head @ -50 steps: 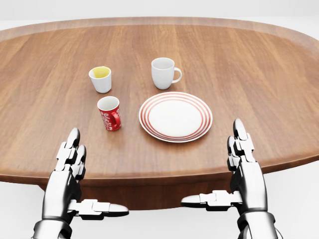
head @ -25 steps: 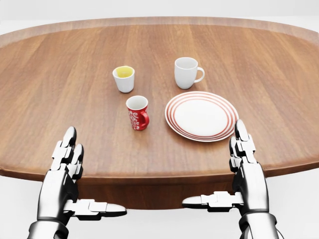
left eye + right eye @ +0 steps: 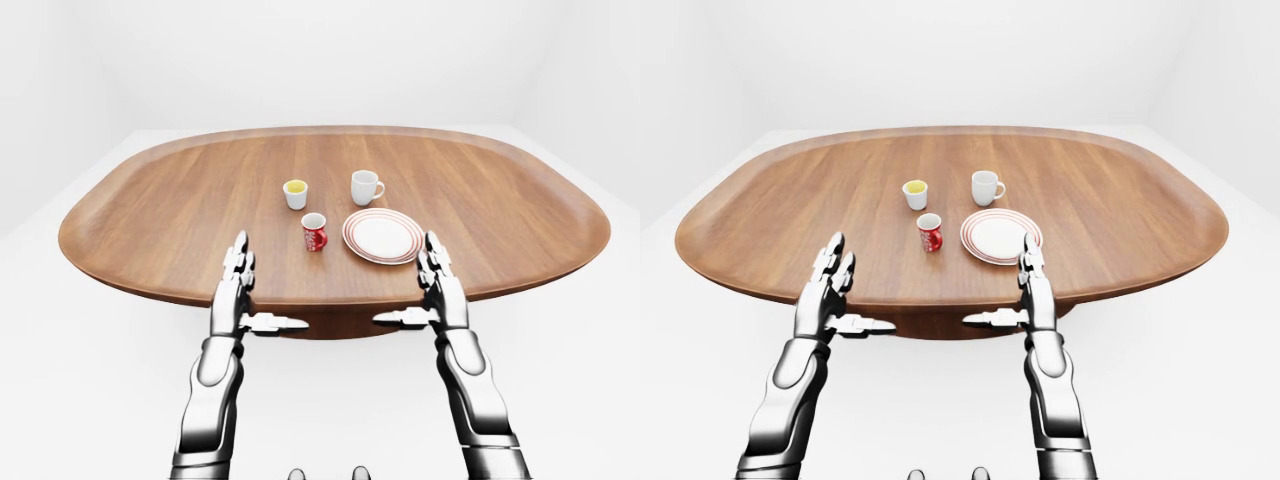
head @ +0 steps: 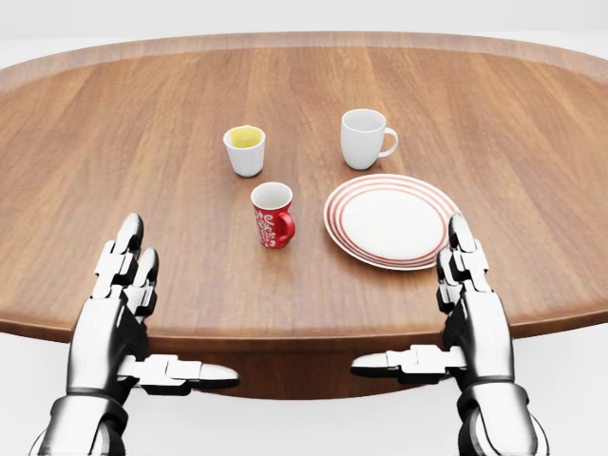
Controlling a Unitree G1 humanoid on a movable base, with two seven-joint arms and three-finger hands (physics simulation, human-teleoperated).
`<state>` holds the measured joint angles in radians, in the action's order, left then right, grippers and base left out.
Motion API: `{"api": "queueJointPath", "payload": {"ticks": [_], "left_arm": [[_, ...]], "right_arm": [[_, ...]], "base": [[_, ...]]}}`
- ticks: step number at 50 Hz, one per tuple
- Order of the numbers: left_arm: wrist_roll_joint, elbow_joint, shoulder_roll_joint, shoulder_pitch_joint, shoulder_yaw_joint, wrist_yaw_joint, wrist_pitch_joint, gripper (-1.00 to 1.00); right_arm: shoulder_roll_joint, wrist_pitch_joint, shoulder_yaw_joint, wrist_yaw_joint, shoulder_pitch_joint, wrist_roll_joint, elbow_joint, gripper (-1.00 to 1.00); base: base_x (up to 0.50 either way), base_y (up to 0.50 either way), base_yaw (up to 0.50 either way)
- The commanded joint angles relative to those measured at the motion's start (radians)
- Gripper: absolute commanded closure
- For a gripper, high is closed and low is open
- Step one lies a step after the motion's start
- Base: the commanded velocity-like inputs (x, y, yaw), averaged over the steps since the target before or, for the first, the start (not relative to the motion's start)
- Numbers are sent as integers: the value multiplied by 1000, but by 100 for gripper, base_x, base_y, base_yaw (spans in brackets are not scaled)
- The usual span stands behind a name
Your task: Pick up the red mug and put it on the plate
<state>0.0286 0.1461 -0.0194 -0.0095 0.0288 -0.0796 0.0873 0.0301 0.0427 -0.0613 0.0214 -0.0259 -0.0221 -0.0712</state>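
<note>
Shift: whole head view is sliding, so the base is moving; everything on the table [image 4: 114, 114] is now sitting further right.
Red mug [image 4: 273, 216]: standing upright, long axis vertical, handle pointing toward the plate [image 4: 391, 220] just beside it, nearer the table's near edge than the yellow cup [image 4: 245, 150] and white mug [image 4: 364, 139].
Hands: I am holding left hand [image 4: 122, 318] and right hand [image 4: 467, 313] empty, fingers spread, at the near edge.
Approach: I am planning a right-hand side grip, lifting straight.

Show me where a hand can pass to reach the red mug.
Bare wood lies between the left hand and the red mug, along the table's bottom edge in head view. It is crowded above: yellow-filled cup, white mug, plate right.
</note>
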Motion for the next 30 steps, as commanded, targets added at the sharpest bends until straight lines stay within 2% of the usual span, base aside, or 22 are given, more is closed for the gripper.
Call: {"api": "queueJointPath", "payload": {"ticks": [1, 10, 22, 30], "left_arm": [[24, 56, -13, -101, 19, 16, 0, -100], [23, 44, -38, -232, 44, 60, 0, -100], [31, 23, -86, -367, 72, 75, 0, -100], [19, -60, -111, -446, 79, 74, 0, -100]], "right_arm": [[34, 45, -38, 5, -101, -23, 33, -100], [72, 45, -62, 11, -230, -49, 116, -100], [113, 45, -72, 12, -343, -46, 95, -100], [133, 45, -76, 12, -416, -52, 131, -100]], "base": [[0, 0, 0], [0, 0, 0], [0, 0, 0], [0, 0, 0]]}}
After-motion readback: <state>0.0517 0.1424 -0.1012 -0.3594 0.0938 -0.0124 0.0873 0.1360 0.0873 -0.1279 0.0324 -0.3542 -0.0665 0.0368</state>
